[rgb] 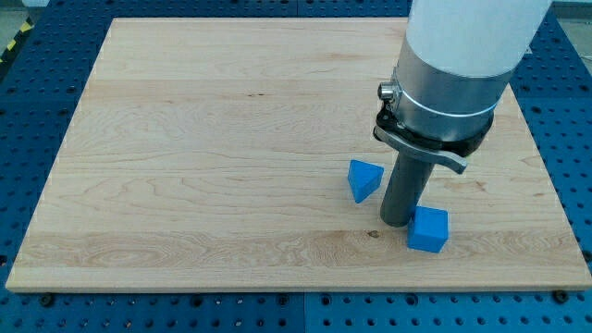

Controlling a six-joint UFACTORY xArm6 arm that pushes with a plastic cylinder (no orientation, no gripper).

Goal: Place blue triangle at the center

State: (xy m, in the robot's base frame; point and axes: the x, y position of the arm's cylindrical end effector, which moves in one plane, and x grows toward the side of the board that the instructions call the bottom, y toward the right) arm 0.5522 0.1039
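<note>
wooden board [213, 157] fills most of the view, sitting on a blue perforated table [28, 92] that shows around every edge.

arm [458, 65] comes down from the view's top right: white upper housing, grey collar, dark clamp bracket, then the dark rod.

no jaws on this thing, so nothing to spread or pinch. it's a plain rod, and my tip [396, 222] sits at board level in the lower right part of the board.

blue cube [428, 229] lies just to the view's right of my tip and slightly lower. looks to be touching the rod or very nearly; can't tell which.

blue triangle [363, 179] is right of board centre, in the board's lower half. it lies to the view's left of the rod and above my tip, close beside the shaft with a thin strip of wood showing between, so apart. one corner points toward the view's bottom; the broad flat face is on the upper left side. long axis runs roughly top to bottom.
</note>
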